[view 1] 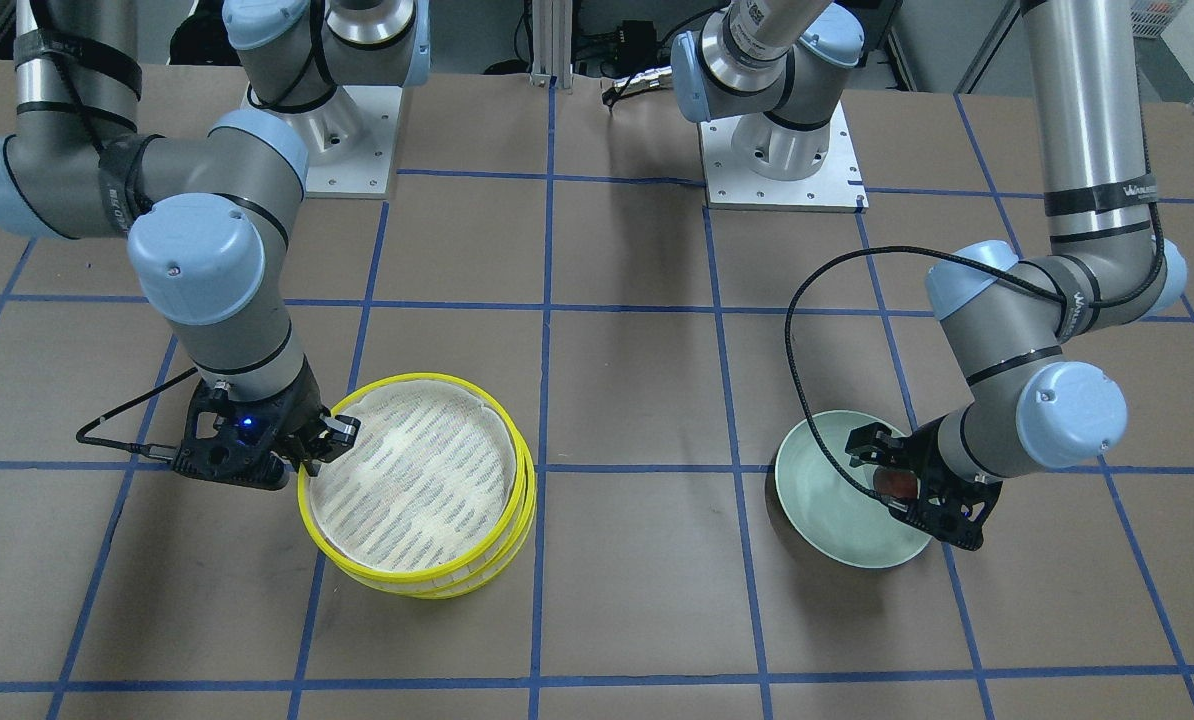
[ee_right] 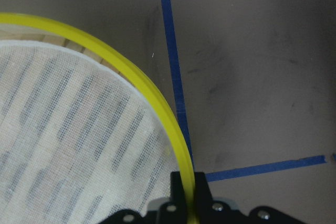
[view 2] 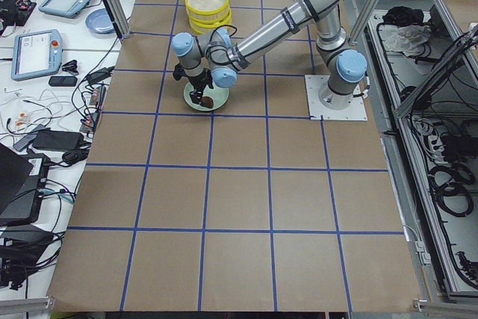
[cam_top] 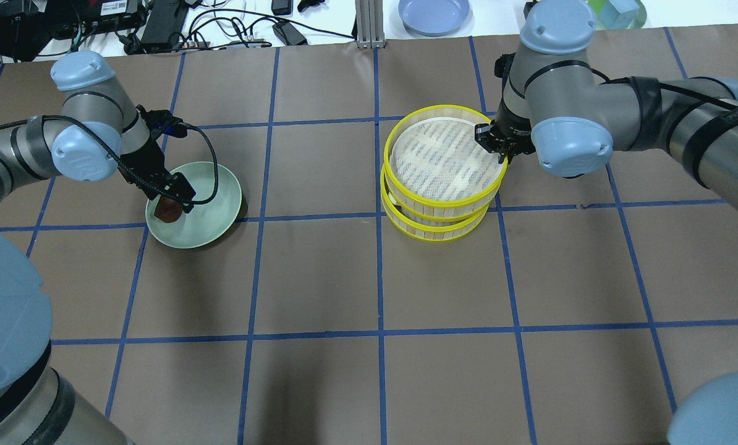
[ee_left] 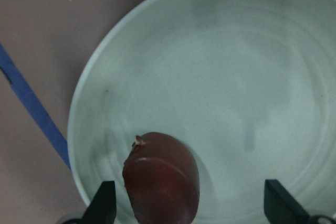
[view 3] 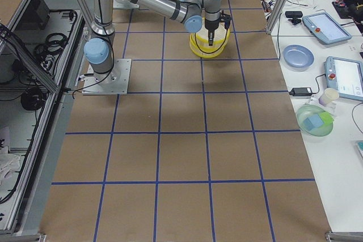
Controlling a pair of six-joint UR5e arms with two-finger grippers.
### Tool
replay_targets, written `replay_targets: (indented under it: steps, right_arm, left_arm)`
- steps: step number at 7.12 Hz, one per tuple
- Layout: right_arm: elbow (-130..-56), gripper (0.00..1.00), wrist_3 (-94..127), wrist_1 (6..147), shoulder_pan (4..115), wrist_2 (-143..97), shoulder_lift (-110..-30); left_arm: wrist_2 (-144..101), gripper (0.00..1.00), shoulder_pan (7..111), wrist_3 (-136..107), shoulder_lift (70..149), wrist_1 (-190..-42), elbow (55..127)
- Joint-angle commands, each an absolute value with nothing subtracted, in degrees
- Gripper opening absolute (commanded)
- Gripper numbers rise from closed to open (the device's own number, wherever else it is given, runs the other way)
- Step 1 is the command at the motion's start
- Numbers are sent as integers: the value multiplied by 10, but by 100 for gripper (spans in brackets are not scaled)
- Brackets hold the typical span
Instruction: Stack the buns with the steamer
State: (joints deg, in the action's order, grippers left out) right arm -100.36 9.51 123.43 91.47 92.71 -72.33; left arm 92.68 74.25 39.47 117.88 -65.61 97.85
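A dark reddish-brown bun (ee_left: 163, 182) lies in the pale green plate (cam_top: 217, 207) at the table's left. My left gripper (cam_top: 172, 199) hangs low over the plate, open, with the bun (cam_top: 168, 211) between its fingers, close to one fingertip (ee_left: 105, 205). The yellow-rimmed steamer stack (cam_top: 440, 164) stands right of centre, and its top tray sits offset from the tiers below. My right gripper (cam_top: 497, 145) is shut on the top tray's yellow rim (ee_right: 157, 103). A white cloth lines that tray, which holds nothing. The cream-white bun is hidden.
A blue plate (cam_top: 434, 13), cables and power bricks lie on the white bench beyond the table's far edge. Blue tape lines grid the brown table. The left arm's black cable (cam_top: 211, 154) loops over the green plate.
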Motion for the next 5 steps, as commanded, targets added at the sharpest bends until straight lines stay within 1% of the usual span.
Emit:
replay_targets:
  steps: [1, 2, 3, 5]
  right_arm:
    - [-1004, 0, 118, 1212, 917, 922, -727]
    - [-1005, 0, 118, 1211, 918, 922, -726]
    - [-1004, 0, 118, 1210, 918, 922, -727]
    - [-1004, 0, 119, 1210, 920, 917, -723]
  left_arm:
    - [928, 60, 743, 398, 1188, -671, 981]
    - [928, 22, 742, 391, 1188, -689, 983]
    - [928, 0, 743, 384, 1188, -692, 983]
    - [919, 0, 743, 337, 1175, -706, 975]
